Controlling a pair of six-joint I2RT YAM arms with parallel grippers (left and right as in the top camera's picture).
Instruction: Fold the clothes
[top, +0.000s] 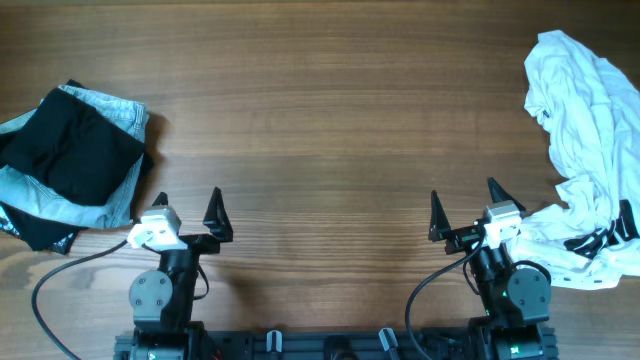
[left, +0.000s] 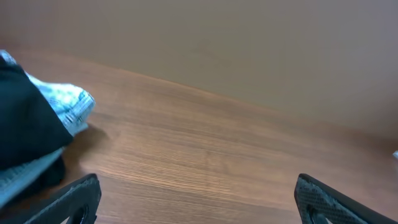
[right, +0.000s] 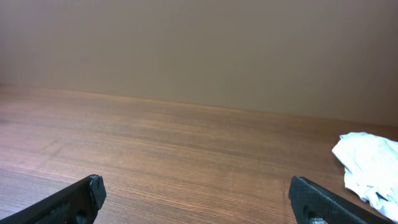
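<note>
a wooden surface (top: 320, 110) was noted beneath both arms. a crumpled heap of white shirts (top: 585, 120) was recorded at its right edge, unfolded. a black garment (top: 75, 150) was seen folded atop pale blue jeans (top: 125, 115) at the left edge. the left claw (top: 188, 197) and right claw (top: 463, 192) were found released, nothing grasped, near the front edge.

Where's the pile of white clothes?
In the overhead view, the white clothes lie crumpled at the right edge of the table, just beside the right gripper and far across from the folded stack on the left.
</note>
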